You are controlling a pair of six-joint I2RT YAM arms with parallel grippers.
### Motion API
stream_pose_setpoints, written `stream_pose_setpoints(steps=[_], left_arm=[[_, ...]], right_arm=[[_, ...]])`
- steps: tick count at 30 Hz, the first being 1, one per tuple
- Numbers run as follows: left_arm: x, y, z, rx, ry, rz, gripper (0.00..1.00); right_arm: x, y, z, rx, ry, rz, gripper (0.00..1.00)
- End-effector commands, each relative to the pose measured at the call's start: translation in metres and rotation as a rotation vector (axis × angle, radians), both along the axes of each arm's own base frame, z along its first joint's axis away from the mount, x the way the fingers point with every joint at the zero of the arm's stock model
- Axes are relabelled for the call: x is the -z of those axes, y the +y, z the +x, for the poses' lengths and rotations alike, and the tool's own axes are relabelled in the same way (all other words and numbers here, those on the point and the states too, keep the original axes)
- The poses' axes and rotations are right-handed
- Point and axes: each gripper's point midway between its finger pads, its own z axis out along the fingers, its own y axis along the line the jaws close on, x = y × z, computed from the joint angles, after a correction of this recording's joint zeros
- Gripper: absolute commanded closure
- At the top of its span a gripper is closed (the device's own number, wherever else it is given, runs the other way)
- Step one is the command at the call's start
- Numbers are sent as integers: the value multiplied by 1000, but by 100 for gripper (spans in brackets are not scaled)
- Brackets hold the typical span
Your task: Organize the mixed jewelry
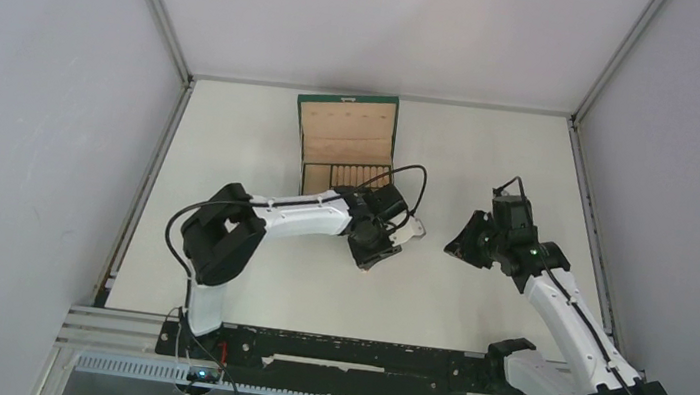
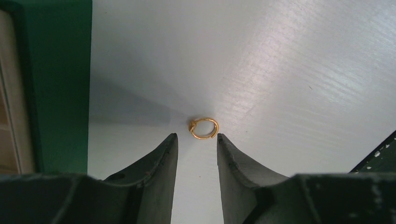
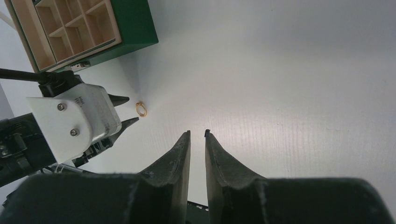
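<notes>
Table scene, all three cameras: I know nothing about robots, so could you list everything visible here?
Thin gold-coloured metal ring: one, gold, lying on the table just ahead of the left fingertips.
Dark green box with tan compartments: one, green and tan, open, far middle of the table.
White table: one, white, under everything.
Left gripper: one, dark fingers, open, at the ring.
Right gripper: one, dark fingers, narrow gap, over bare table, holding nothing.
</notes>
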Motion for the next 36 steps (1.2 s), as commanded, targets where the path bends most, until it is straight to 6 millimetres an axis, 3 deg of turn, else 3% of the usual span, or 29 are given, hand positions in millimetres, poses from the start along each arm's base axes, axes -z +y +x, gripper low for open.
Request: stream_pose_setpoints(steps=[1, 17, 26, 28, 32, 36], left_arm=[[-6, -8, 13, 21, -34, -7, 59], [12, -5, 9, 16, 33, 1, 69], [12, -8, 2, -12, 98, -27, 100], [7, -7, 2, -36, 97, -35, 100], [-27, -2, 6, -229, 130, -76, 100], [-66, 3, 12, -399, 120, -122, 100]], right_arm=[[-11, 1, 12, -4, -58, 4, 75], [-10, 2, 14, -2, -56, 5, 75], [-11, 2, 15, 2, -64, 9, 75], [-15, 1, 14, 6, -67, 6, 75], [-34, 4, 13, 12, -101, 45, 75], [-53, 25, 13, 11, -125, 202, 74]])
